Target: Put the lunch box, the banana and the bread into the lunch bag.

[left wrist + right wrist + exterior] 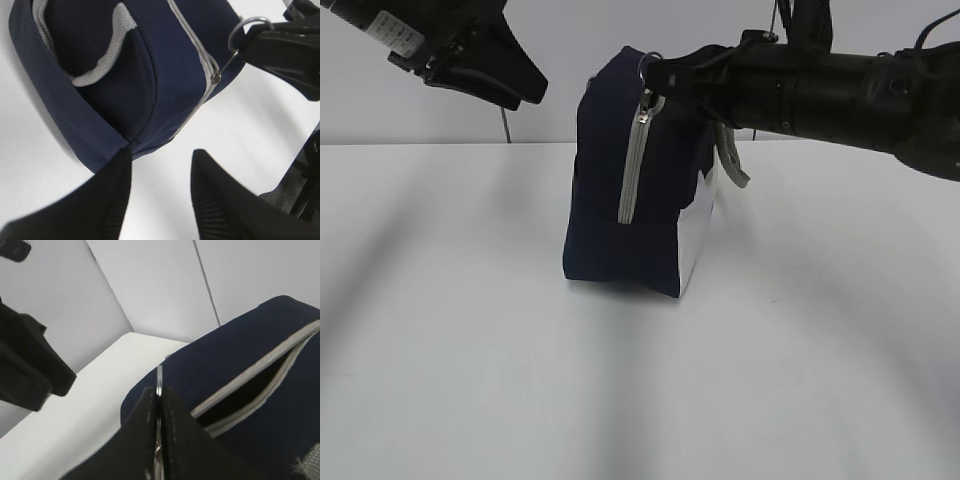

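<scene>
My right pincer (658, 76) is clamped on the ring pull (243, 27) at the top end of the lunch bag (620, 190), which stands upright on the bench (470, 330), to work the zipper (632, 165). My left pincer (160, 185) hangs spread and empty well above the bench, to the left of the bag, seemingly ready to brace it. Lunch box, banana and bread are out of view.

Lunch bag (640, 190): navy fabric w/ white lower panel, standing upright mid-table; grey zipper (633, 165) partly open (dark gap along top), grey handle (102, 55) hanging at side.
</scene>
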### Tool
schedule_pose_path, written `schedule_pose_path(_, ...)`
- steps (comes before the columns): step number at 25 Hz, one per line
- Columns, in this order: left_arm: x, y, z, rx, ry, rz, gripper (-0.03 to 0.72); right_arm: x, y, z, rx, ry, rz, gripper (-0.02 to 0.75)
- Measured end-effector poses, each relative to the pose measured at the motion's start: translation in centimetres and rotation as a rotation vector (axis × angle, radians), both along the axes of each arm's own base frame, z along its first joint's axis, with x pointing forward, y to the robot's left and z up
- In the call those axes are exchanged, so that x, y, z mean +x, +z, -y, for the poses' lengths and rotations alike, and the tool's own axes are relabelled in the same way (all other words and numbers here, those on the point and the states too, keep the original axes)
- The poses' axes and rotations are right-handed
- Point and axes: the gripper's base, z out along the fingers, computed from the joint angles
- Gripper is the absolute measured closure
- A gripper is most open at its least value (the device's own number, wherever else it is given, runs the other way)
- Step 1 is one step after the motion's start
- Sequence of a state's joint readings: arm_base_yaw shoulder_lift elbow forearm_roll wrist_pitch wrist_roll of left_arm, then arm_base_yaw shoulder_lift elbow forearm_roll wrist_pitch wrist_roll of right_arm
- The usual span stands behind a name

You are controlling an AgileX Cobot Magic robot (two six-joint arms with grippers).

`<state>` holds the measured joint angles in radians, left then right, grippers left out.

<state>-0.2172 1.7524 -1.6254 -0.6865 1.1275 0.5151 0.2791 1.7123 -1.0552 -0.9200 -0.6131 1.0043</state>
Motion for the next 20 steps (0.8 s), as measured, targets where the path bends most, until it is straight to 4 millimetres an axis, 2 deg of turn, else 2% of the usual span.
schedule_pose_path(7, 0.1, -0.1, 0.2, -0.015, -0.022, 0.019, 0.392, 0.3, 0.5, 0.1, 0.048, -0.033, -0.006, 0.754)
schedule_pose_path(15, -0.1, -2.6, 0.3, -0.029, -0.026, -0.01, 0.392, 1.1, 2.2, 0.0, 0.017, -0.036, 0.042, 0.754)
schedule_pose_path(20, -0.1, -2.8, 0.4, -0.046, -0.035, 0.013, 0.392, 1.3, 1.7, 0.2, -0.045, -0.064, -0.009, 0.754)
